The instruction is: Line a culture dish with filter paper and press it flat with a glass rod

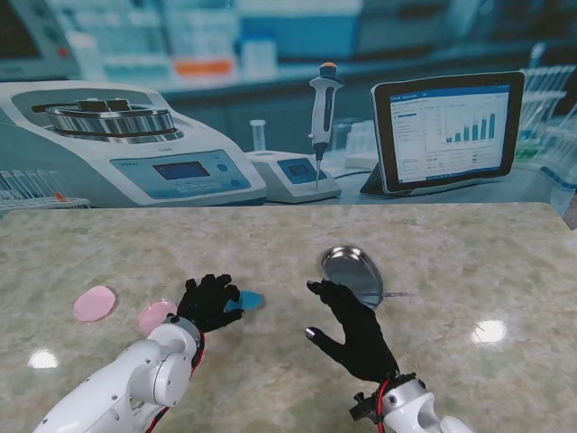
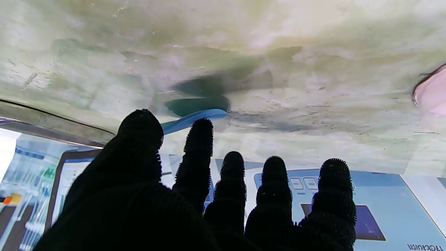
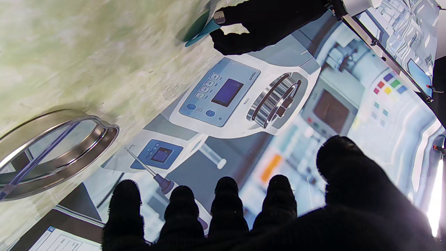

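A blue filter paper (image 1: 250,300) is tilted up off the marble, one edge between the still open thumb and index finger of my left hand (image 1: 209,302). The left wrist view shows the blue paper (image 2: 195,116) lifted above its shadow. A round metal culture dish (image 1: 352,273) lies at mid-table, to the right of the paper. A glass rod (image 1: 397,294) rests across the dish (image 3: 87,146), its end sticking out to the right; the rod (image 3: 35,153) shows clearly in the right wrist view. My right hand (image 1: 356,329) hovers just nearer to me than the dish, fingers spread, holding nothing.
Two pink paper discs (image 1: 95,303) (image 1: 155,316) lie left of my left hand; one pink disc (image 2: 432,94) shows in the left wrist view. A printed lab backdrop (image 1: 288,108) stands along the table's far edge.
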You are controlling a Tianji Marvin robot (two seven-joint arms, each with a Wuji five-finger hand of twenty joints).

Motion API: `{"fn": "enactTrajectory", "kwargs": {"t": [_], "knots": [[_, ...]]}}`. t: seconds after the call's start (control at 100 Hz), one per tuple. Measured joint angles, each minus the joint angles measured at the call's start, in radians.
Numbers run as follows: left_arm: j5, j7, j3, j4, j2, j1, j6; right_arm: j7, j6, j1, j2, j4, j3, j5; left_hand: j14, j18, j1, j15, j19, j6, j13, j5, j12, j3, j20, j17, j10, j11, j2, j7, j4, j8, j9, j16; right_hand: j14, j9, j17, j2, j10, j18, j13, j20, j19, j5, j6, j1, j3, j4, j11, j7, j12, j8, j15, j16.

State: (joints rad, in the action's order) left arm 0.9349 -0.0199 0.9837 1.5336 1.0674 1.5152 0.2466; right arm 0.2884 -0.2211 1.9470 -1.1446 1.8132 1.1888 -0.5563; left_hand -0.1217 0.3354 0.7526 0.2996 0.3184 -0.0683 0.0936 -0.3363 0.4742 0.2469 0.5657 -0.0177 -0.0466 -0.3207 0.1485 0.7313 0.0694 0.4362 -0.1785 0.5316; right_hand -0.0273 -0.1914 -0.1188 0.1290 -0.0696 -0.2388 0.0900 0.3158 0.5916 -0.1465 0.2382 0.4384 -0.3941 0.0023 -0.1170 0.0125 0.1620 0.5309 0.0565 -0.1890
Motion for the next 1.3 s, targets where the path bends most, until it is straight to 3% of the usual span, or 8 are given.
{"fn": "enactTrajectory", "kwargs": {"t": [0.15, 0.33, 0.56, 0.88, 1.13, 1.3], "knots": [[-0.002, 0.016, 0.000, -0.002, 0.002, 0.000, -0.002, 0.001, 0.000, 0.000, 0.000, 0.000, 0.000, 0.000, 0.000, 0.002, 0.102, 0.045, 0.000, 0.002, 0.024, -0.010, 0.015, -0.030, 0.000, -0.001, 0.000, -0.069, 0.039, 0.169, 0.001, 0.002, -0.010, 0.013, 0.000, 0.000, 0.000, 0.000, 0.000, 0.000, 0.000, 0.000, 0.000, 0.000, 0.000, 0.000, 0.000, 0.000, -0.001, 0.000, 0.000, 0.001, 0.000, 0.000], [0.000, 0.030, 0.003, -0.004, 0.004, 0.000, -0.005, 0.001, 0.000, 0.000, -0.001, 0.000, 0.000, 0.001, 0.000, 0.003, 0.220, 0.070, 0.000, 0.057, 0.042, -0.022, 0.026, -0.102, 0.000, -0.010, 0.000, -0.137, 0.051, 0.317, 0.001, 0.066, -0.034, 0.013, 0.000, 0.000, 0.000, 0.000, 0.000, 0.000, 0.000, 0.000, 0.000, 0.000, 0.000, 0.000, 0.000, 0.000, -0.002, 0.000, 0.000, 0.011, 0.000, 0.000], [0.001, 0.064, 0.005, -0.012, 0.008, -0.001, -0.011, 0.001, 0.000, 0.000, -0.001, 0.001, 0.000, 0.003, -0.001, 0.005, 0.304, 0.099, 0.037, 0.108, 0.052, -0.064, 0.038, -0.143, 0.000, -0.011, 0.000, -0.154, 0.051, 0.359, 0.001, 0.131, -0.074, 0.014, 0.000, 0.000, 0.000, 0.000, 0.000, 0.000, 0.000, 0.000, 0.000, 0.000, 0.000, 0.000, 0.000, 0.000, -0.003, 0.000, 0.000, 0.012, 0.000, 0.000], [0.010, 0.098, 0.025, -0.013, 0.013, 0.007, -0.029, 0.002, 0.000, 0.000, -0.001, 0.001, 0.000, 0.004, -0.003, 0.006, 0.305, 0.124, 0.086, 0.207, 0.062, -0.080, 0.062, -0.142, 0.000, -0.011, 0.003, -0.183, 0.077, 0.377, 0.001, 0.268, -0.127, 0.025, 0.000, 0.000, 0.000, 0.000, 0.000, 0.000, 0.000, 0.000, 0.000, 0.000, 0.000, 0.000, 0.000, 0.000, -0.012, 0.000, 0.000, 0.023, 0.000, 0.000], [0.013, 0.125, 0.057, 0.001, 0.018, 0.027, -0.054, 0.003, 0.000, 0.000, -0.001, 0.001, 0.000, 0.004, -0.005, 0.006, 0.249, 0.135, 0.125, 0.224, 0.073, -0.112, 0.065, -0.031, 0.000, -0.010, 0.025, -0.199, 0.138, 0.358, 0.001, 0.329, -0.159, 0.035, 0.000, 0.000, 0.000, 0.000, 0.000, 0.000, 0.000, 0.000, 0.001, 0.000, 0.000, 0.000, 0.000, 0.000, -0.012, 0.000, 0.000, 0.024, 0.000, 0.000], [0.030, 0.134, 0.110, 0.033, 0.022, 0.061, -0.078, 0.004, 0.000, 0.001, -0.002, 0.001, 0.001, 0.004, -0.006, 0.006, 0.249, 0.136, 0.136, 0.224, 0.073, -0.112, 0.073, -0.023, 0.000, -0.010, 0.026, -0.198, 0.142, 0.358, 0.001, 0.333, -0.170, 0.035, 0.000, 0.000, 0.000, 0.000, 0.000, 0.000, 0.000, 0.000, 0.001, 0.000, 0.000, 0.000, 0.000, 0.000, -0.012, 0.000, 0.000, 0.025, 0.000, 0.000]]}}
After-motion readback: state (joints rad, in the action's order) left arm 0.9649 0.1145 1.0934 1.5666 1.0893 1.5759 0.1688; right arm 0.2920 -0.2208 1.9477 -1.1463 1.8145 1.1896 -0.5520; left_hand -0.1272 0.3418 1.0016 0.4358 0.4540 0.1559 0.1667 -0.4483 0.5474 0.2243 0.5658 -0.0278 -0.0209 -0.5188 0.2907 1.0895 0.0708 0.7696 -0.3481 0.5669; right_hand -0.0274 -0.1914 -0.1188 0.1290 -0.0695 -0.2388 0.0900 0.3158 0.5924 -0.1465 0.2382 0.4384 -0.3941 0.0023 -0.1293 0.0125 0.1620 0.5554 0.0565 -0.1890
